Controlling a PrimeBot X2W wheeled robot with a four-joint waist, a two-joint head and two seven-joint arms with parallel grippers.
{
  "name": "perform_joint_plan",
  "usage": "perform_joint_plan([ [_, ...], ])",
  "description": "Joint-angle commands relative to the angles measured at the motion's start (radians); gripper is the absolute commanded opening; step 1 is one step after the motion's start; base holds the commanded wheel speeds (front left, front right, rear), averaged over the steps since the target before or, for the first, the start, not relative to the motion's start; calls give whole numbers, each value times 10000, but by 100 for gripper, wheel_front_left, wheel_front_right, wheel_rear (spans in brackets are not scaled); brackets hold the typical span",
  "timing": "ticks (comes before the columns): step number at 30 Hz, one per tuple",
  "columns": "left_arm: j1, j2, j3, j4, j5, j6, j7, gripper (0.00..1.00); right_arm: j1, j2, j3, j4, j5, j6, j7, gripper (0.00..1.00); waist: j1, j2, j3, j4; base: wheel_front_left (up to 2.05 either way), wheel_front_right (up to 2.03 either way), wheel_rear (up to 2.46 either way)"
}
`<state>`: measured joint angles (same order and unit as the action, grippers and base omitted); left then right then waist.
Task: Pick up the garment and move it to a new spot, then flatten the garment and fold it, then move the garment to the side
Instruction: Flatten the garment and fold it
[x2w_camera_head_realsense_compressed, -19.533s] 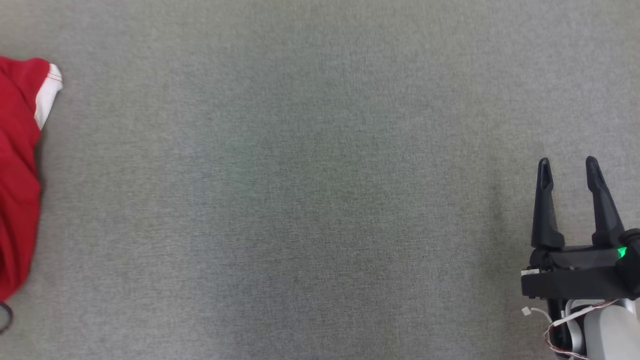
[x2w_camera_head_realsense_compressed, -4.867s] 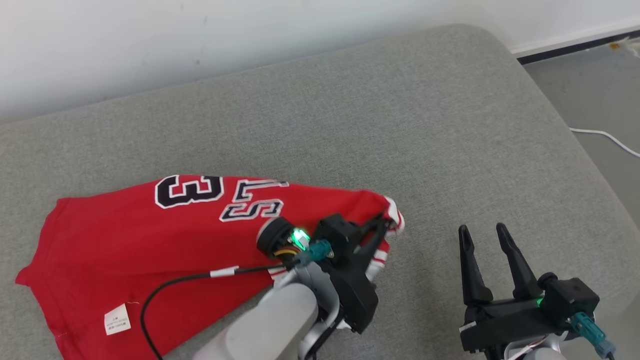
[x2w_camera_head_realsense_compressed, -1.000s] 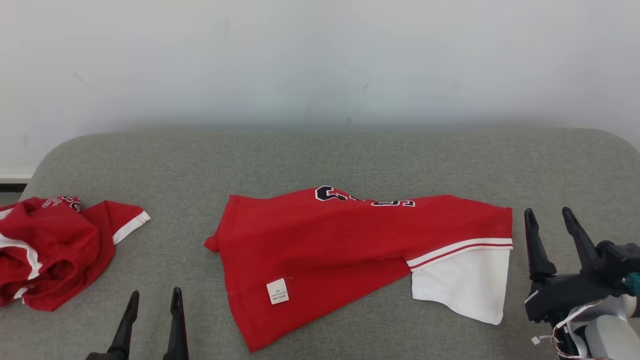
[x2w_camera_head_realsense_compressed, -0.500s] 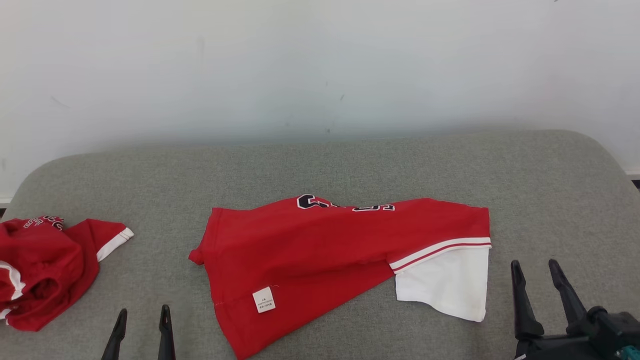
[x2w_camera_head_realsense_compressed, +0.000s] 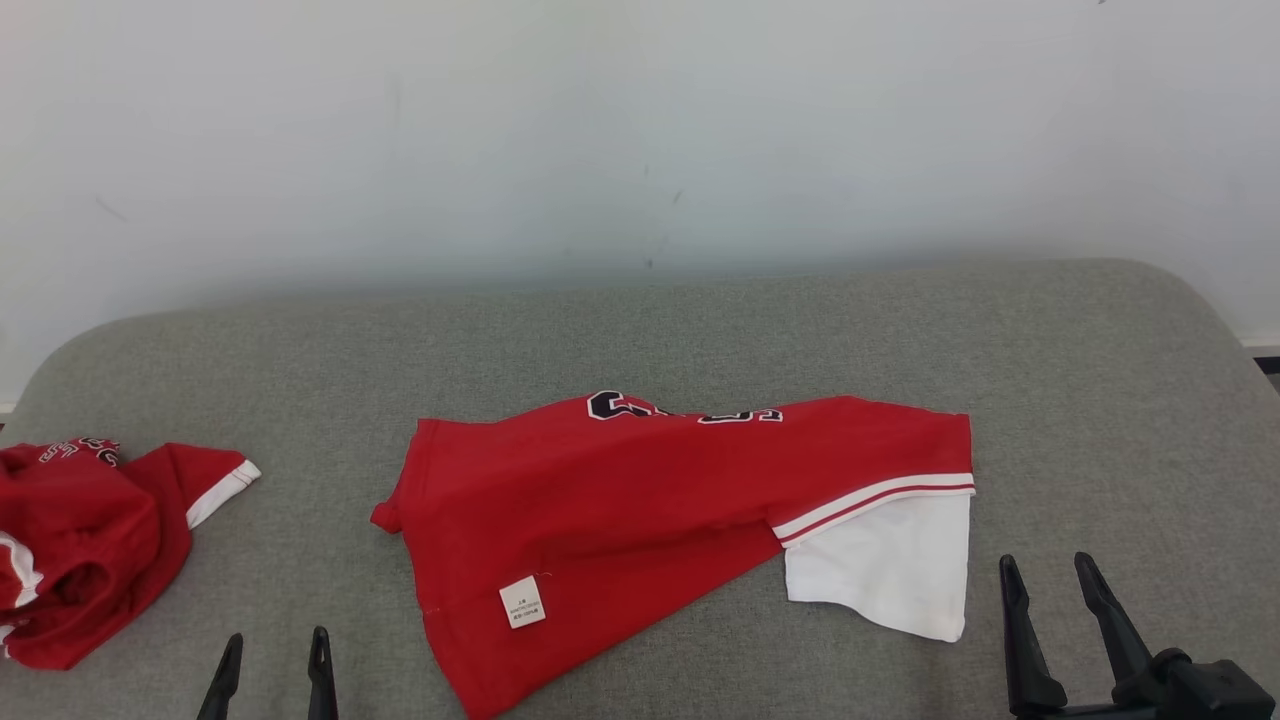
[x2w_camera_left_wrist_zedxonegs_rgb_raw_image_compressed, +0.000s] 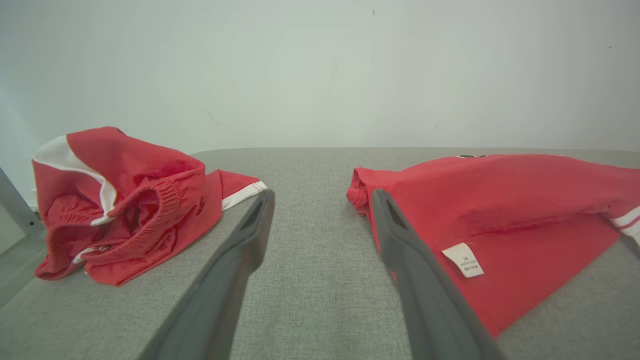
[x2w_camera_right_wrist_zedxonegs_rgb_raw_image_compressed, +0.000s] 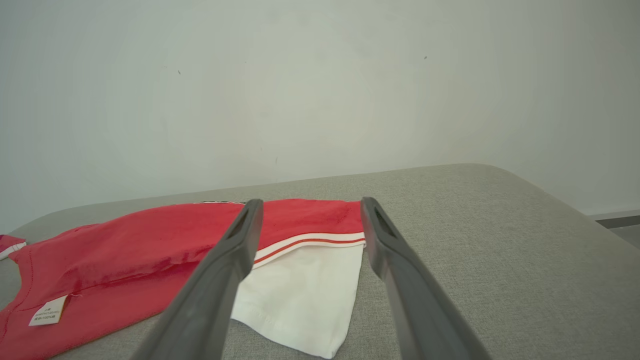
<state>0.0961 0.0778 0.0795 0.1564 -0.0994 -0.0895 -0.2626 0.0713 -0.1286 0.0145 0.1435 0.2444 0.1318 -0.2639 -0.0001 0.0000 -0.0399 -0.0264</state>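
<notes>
The garment (x2w_camera_head_realsense_compressed: 640, 500), a red jersey with a white panel (x2w_camera_head_realsense_compressed: 885, 570) at its right end and a white label (x2w_camera_head_realsense_compressed: 521, 602), lies spread but creased in the middle of the grey cushion. Black lettering shows along its far edge. My left gripper (x2w_camera_head_realsense_compressed: 276, 640) is open at the near left, short of the garment's left edge (x2w_camera_left_wrist_zedxonegs_rgb_raw_image_compressed: 500, 200), with nothing between its fingers (x2w_camera_left_wrist_zedxonegs_rgb_raw_image_compressed: 322, 195). My right gripper (x2w_camera_head_realsense_compressed: 1044, 562) is open at the near right, just right of the white panel (x2w_camera_right_wrist_zedxonegs_rgb_raw_image_compressed: 300, 285), and empty (x2w_camera_right_wrist_zedxonegs_rgb_raw_image_compressed: 311, 202); the garment (x2w_camera_right_wrist_zedxonegs_rgb_raw_image_compressed: 150, 245) runs off to its left.
A second red garment (x2w_camera_head_realsense_compressed: 80, 550) lies crumpled at the cushion's left end (x2w_camera_left_wrist_zedxonegs_rgb_raw_image_compressed: 125, 200). The grey cushion (x2w_camera_head_realsense_compressed: 700, 330) backs onto a white wall (x2w_camera_head_realsense_compressed: 640, 130) and rounds off at the right (x2w_camera_head_realsense_compressed: 1215, 330). Bare cushion lies between the two garments and right of the white panel.
The whole head view has shifted a little with the camera. Both grippers now sit lower in it, still open. The garment lies as before.
</notes>
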Motion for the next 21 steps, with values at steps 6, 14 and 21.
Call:
perform_joint_plan([
  [6,-35,61,-49,158,9,-59,-33,100,31,-80,34,62,-86,-23,-6,100,1,0,53,-26,0,0,0],
  [14,-1091,343,-1125,1478,-69,-328,101,100,-828,-514,449,1462,-87,-23,-6,100,1,0,403,-93,0,0,0],
  [21,-2668,573,-2031,3438,-492,-398,279,100,-2240,-815,1082,3677,54,-23,12,100,1,0,1106,-183,0,0,0],
])
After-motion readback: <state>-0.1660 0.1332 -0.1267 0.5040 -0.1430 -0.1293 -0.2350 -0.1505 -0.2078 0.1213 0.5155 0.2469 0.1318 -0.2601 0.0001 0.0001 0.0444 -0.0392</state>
